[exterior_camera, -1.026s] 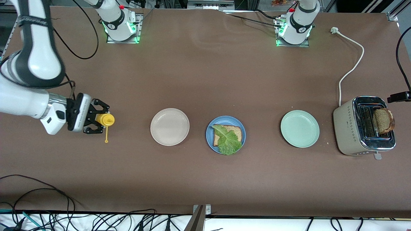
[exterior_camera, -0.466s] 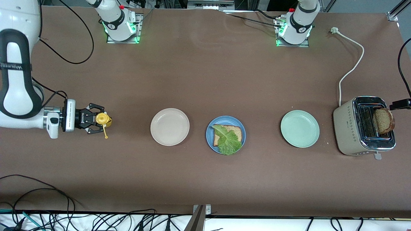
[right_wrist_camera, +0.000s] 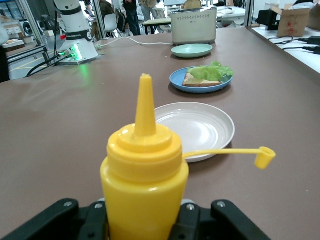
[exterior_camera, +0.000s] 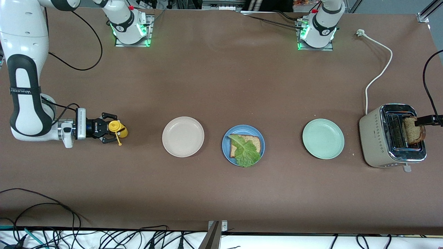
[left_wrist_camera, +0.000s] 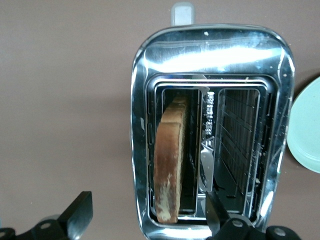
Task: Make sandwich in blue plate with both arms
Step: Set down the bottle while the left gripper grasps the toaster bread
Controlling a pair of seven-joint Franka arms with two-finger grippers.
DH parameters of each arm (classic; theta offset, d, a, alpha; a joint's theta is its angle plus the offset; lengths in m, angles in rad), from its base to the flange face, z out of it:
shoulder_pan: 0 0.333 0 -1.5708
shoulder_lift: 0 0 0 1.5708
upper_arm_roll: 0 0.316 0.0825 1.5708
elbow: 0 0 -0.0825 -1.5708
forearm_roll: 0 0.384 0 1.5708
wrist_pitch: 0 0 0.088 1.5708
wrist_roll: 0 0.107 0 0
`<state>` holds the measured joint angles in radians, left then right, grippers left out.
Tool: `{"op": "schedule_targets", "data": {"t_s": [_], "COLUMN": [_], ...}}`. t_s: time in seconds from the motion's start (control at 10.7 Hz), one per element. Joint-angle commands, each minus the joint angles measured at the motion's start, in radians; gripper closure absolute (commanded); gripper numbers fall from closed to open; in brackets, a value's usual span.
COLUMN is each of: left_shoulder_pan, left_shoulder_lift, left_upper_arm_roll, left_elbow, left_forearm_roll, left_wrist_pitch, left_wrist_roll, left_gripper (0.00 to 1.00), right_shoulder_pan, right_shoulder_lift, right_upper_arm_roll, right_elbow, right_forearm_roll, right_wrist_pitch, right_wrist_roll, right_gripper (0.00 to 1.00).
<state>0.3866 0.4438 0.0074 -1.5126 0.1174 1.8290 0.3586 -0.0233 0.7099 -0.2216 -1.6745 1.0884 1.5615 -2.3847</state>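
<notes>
Brown table (exterior_camera: 221, 86), cables (exterior_camera: 41, 207) along its near edge

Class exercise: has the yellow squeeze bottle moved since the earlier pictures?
Yes. The yellow squeeze bottle, held by the right gripper, has swung upright and shifted slightly toward the cream plate.

Blue plate (exterior_camera: 243, 130) — round, mid-blue, between a cream plate (exterior_camera: 183, 136) and a pale green plate (exterior_camera: 323, 138), bearing one brown bread slice (exterior_camera: 252, 141) lying flat, ruffled green lettuce leaf (exterior_camera: 246, 152) on top — second slice (exterior_camera: 412, 130) upright in the toaster (exterior_camera: 375, 136).
</notes>
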Motion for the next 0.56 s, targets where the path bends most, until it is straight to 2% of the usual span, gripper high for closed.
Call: {"op": "schedule_targets", "data": {"t_s": [0.0, 0.19, 0.28, 0.47], "left_shoulder_pan": [0.012, 0.012, 0.030, 0.037], "left_shoulder_lift": [0.030, 0.042, 0.058, 0.067], "left_upper_arm_roll": [-0.009, -0.009, -0.009, -0.009], "left_elbow": [0.015, 0.014, 0.014, 0.015], "left_forearm_roll": [-0.030, -0.032, -0.051, -0.064], "left_wrist_pitch": [0.027, 0.039, 0.058, 0.073], "left_wrist_roll": [0.033, 0.055, 0.075, 0.102], "left_gripper": [0.04, 0.28, 0.45, 0.96], "right_shoulder_pan": [-0.046, -0.064, -0.073, -0.075], "right_shoulder_lift": [0.058, 0.094, 0.106, 0.112], "right_upper_arm_roll": [0.019, 0.019, 0.019, 0.019], "right_elbow": [0.022, 0.038, 0.039, 0.041], "right_forearm_roll": [0.024, 0.024, 0.024, 0.024], "right_wrist_pitch": [-0.041, -0.083, -0.084, -0.095], "right_wrist_roll": [-0.080, -0.100, -0.103, -0.108], "right_gripper": [1.00, 1.00, 1.00, 1.00]}}
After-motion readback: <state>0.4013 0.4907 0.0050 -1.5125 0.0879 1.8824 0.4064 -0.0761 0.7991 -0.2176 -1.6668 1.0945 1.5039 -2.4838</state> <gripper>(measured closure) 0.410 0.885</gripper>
